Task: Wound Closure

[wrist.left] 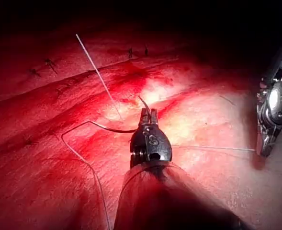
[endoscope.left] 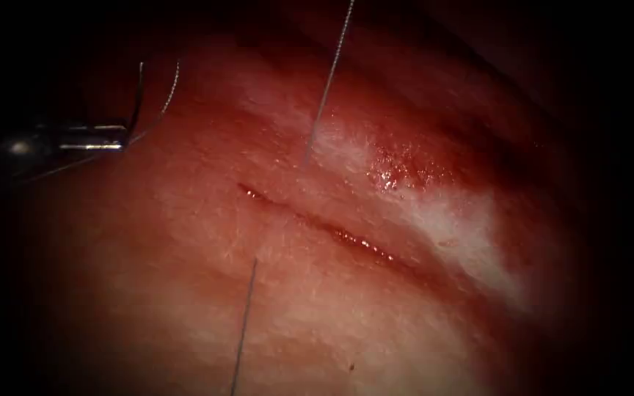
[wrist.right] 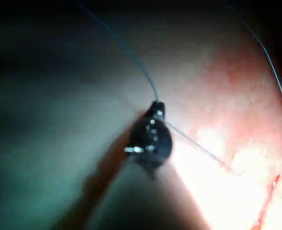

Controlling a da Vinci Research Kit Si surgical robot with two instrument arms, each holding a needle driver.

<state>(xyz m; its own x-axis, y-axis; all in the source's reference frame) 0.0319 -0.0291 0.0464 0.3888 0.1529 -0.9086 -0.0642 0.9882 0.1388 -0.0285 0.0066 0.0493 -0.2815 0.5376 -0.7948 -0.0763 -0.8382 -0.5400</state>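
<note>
The tissue [endoscope.left: 273, 323] is lying soft, wet and bumpy, with the thin cut [endoscope.left: 317, 224] running across it. The left end effector [endoscope.left: 115, 137] is sitting left of the cut, squeezing the needle [endoscope.left: 138, 103] near its middle, off the tissue. The needle is looking thin, stiff, curved and slippery. The right end effector [wrist.right: 156, 109] is pinching the thread [endoscope.left: 328, 84], which is looking light and floppy.

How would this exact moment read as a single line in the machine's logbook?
left tool: shut on needle, mid-curve, clear of tissue | right tool: shut on thread | cut: open
</note>
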